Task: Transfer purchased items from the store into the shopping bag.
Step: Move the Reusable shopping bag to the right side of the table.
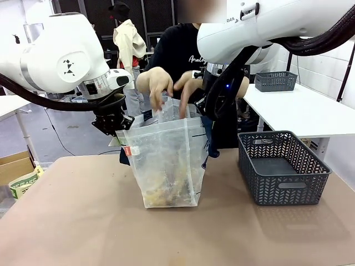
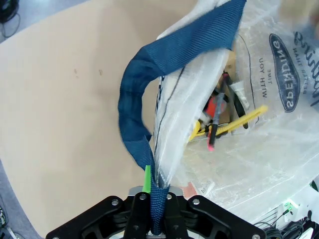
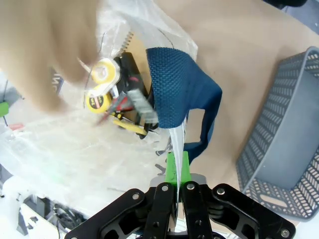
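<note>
Tabletop [image 1: 72, 221] holds shopping bag [image 1: 166, 160], strap [image 2: 164, 55] inside left hand [image 1: 118, 131]

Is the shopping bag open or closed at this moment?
Open and upright: the left gripper and right gripper each pinch one side of the shopping bag, and a person's hand is at its mouth.

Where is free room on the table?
Bare tabletop lies in front and left of the shopping bag; a narrower strip separates it from the grey basket. The bag's mouth is crowded: person's hands, left end effector, right end effector.
</note>
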